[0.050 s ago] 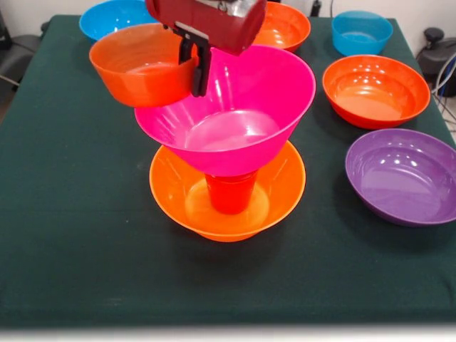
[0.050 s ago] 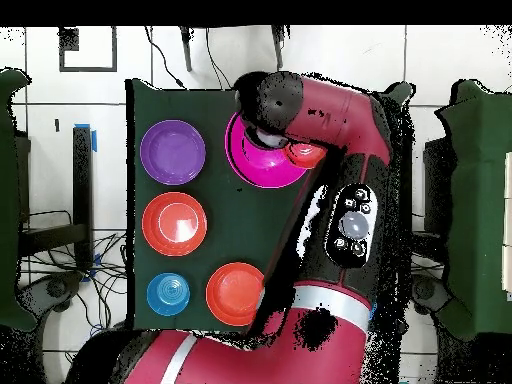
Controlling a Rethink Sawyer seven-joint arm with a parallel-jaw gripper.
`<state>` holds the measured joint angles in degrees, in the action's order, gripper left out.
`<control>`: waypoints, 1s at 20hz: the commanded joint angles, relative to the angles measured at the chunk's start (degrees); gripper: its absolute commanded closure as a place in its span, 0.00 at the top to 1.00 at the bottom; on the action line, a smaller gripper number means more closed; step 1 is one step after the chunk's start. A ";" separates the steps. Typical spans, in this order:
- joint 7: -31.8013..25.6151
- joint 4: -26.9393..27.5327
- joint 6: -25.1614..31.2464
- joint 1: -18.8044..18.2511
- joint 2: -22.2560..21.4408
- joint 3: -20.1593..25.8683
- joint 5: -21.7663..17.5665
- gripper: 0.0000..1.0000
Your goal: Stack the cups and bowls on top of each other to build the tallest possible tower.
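The tower stands mid-table: a large yellow-orange flared bowl point(image 1: 174, 189) as its base, an orange-red cup point(image 1: 230, 192) inside it, and a large pink bowl point(image 1: 235, 121) point(image 2: 262, 165) resting on the cup. My gripper point(image 1: 194, 71) is shut on the right rim of an orange-red bowl point(image 1: 139, 68), one dark finger inside and one outside. That bowl hangs upright at the pink bowl's upper left rim; I cannot tell whether they touch. From overhead the arm hides the gripper, and only a sliver of the held bowl point(image 2: 306, 154) shows.
Loose bowls lie around the tower: purple point(image 1: 402, 174) point(image 2: 172, 151), orange-red point(image 1: 375, 89) point(image 2: 174, 222), small blue point(image 1: 361, 32) point(image 2: 168, 294), orange point(image 1: 288, 27) point(image 2: 235, 293), and a larger blue one point(image 1: 107, 18) at the far left corner.
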<state>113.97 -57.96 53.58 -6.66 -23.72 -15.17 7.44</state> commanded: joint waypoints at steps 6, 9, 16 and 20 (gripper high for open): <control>15.12 5.33 8.29 3.37 5.17 0.69 1.55 0.00; 15.80 6.50 9.11 3.61 5.85 0.34 1.93 0.00; 16.22 6.35 9.46 4.08 5.78 0.08 2.23 0.00; 16.89 8.00 10.82 4.58 6.58 -0.50 2.22 0.00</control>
<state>119.90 -52.31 57.71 -3.35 -18.17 -17.80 8.93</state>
